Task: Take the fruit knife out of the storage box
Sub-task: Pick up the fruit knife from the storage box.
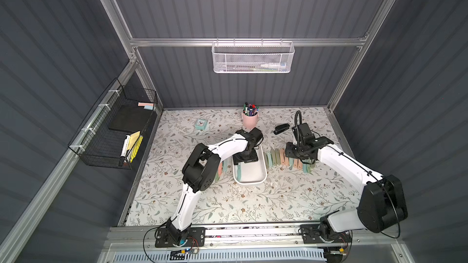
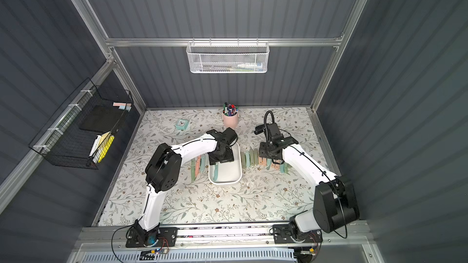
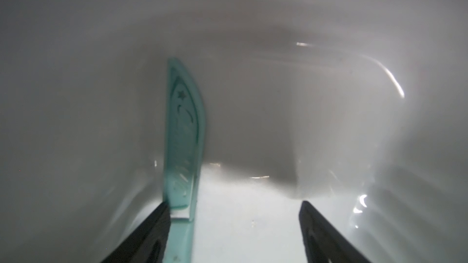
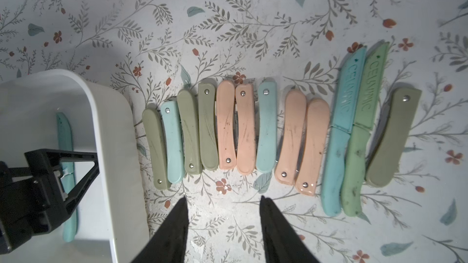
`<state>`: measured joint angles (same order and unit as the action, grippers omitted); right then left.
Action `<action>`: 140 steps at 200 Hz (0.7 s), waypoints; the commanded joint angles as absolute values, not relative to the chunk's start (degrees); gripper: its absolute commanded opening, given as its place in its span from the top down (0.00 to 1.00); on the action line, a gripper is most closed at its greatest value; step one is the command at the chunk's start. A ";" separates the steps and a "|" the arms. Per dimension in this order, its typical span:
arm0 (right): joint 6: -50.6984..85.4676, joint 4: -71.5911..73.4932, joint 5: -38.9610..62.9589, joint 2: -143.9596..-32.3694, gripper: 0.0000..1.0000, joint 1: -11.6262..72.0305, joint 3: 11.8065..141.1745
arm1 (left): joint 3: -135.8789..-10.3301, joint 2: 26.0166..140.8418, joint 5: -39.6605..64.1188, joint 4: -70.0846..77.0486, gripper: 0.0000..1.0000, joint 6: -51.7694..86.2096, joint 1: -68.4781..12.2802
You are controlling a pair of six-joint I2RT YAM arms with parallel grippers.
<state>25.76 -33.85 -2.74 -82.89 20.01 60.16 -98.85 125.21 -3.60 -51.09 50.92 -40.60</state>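
The storage box (image 1: 250, 181) (image 2: 226, 180) is a shallow white tub at mid-table. One teal fruit knife (image 1: 239, 172) (image 2: 215, 174) (image 3: 183, 127) (image 4: 64, 127) lies along its left wall. My left gripper (image 3: 234, 203) (image 1: 245, 158) reaches down into the box, open. One of its fingers (image 3: 152, 226) rests against the knife's side, while the other finger (image 3: 321, 231) stands far off over the bare floor of the box. To the right of the box, my right gripper (image 4: 223, 198) (image 1: 300, 157) hovers open over the tablecloth with nothing between its fingers.
Several folded and sheathed knives (image 4: 228, 127) lie in a row right of the box, and more knives (image 1: 219, 170) lie left of it. Behind stand a pink pen cup (image 1: 250, 120), a black stapler (image 1: 281, 129) and a small clock (image 1: 201, 123). Two baskets hang on the walls.
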 commanded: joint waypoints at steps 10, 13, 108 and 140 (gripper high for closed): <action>26.71 -33.59 -2.75 -83.58 0.51 20.48 60.82 | -101.31 129.26 -2.63 -51.68 0.31 45.16 -40.70; 26.72 -33.65 -2.77 -83.63 0.51 20.56 60.94 | -101.49 129.35 -2.57 -51.76 0.33 45.03 -40.77; 27.07 -33.93 -2.71 -84.63 0.50 20.92 60.98 | -102.44 126.36 0.71 -47.65 0.25 41.02 -41.39; 27.31 -33.94 -2.63 -84.65 0.50 21.15 60.92 | -104.90 126.58 3.64 -49.42 0.21 35.92 -41.37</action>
